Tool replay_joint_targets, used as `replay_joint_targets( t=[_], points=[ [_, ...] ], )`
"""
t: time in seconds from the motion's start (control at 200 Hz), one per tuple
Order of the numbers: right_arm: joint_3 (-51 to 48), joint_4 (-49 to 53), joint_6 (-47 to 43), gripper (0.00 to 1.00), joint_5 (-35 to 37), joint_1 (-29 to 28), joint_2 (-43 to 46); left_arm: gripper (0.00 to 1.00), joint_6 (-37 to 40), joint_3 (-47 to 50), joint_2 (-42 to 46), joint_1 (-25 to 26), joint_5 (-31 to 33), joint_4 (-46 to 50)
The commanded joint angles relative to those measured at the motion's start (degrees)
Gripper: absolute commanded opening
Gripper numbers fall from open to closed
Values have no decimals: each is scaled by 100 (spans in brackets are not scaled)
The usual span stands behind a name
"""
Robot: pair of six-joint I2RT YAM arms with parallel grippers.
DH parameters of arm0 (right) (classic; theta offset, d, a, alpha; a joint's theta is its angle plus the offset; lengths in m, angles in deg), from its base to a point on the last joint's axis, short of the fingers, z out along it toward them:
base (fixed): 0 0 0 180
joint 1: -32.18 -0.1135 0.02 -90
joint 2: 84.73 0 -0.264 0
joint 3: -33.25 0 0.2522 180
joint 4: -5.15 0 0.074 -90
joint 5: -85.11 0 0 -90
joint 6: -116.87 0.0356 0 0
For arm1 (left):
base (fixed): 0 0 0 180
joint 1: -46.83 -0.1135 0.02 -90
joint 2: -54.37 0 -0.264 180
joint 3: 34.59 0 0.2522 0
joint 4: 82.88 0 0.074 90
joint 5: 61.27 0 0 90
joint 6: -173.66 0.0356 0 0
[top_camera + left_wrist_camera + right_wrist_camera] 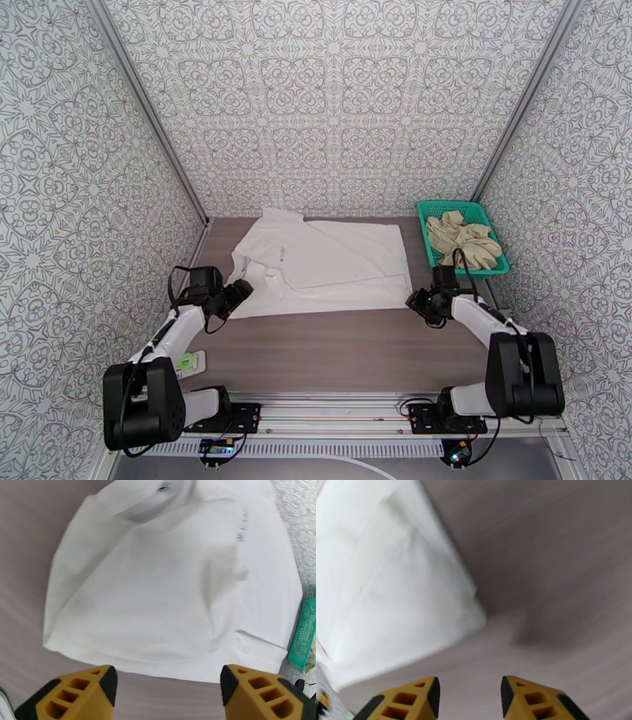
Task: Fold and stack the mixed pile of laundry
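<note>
**A:** Where was the laundry found?

**B:** The white T-shirt [324, 264] was seen spread nearly flat on the far half of the counter [340, 347], with its small chest mark [278, 253] turned up. The beige garment [462, 237] was seen crumpled in the rigid teal mesh basket [430, 211] at the far right corner.

**A:** And the jaws?

**B:** Both pairs were held open and empty. The left jaws were spread wide just beside the shirt's near-left corner. The right jaws were parted more narrowly just beside its near-right corner. No cloth was caught between either pair.

**A:** How was the shirt expected to handle?

**B:** It was judged light, thin and limp, a fabric with no stiffness that would likely sag wherever it was not supported. Soft creases were noted across the body, and the sleeve on the left arm's side was bunched. The cloth could be expected to drag and wrinkle over the matt wood-grain surface rather than slide cleanly.

**A:** Where should hold be taken?

**B:** The two near corners were considered best, one per arm. Only the edge should be pinched, so that lower layers are not gathered too. The beige piece looked thicker and was balled up, and it was thought to need spreading out first.
</note>
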Motion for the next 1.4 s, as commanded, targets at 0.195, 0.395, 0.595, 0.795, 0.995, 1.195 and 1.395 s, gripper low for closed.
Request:
replay_joint_targets(
  t=[0.195, 0.395, 0.595, 0.795, 0.995, 1.195, 1.395],
  points=[
    [-513, -1792, 1654, 52, -743, 123, -558, 80, -112, 437, 180, -698, -75, 147],
    [-514, -2143, 1925, 49, -516, 121, -886, 79, -383, 339, -426, -623, 41, -254],
    [-484, -2220, 1964, 45, -325, 121, -1006, 76, -593, 234, -914, -583, 443, -547],
    [-457, -2188, 1980, 35, -214, 121, -1004, 57, -636, 93, -1512, -471, 394, -868],
    [-388, -1927, 1805, 14, -190, 121, -839, 14, -532, 76, -1471, -498, 399, -951],
    [-457, -1459, 1575, 0, -68, 121, -386, 0, -481, 224, -1158, -671, 313, -1215],
    [-656, -813, 1220, 0, -52, 123, 174, 0, -318, 336, -568, -778, 96, -748]
  ],
)
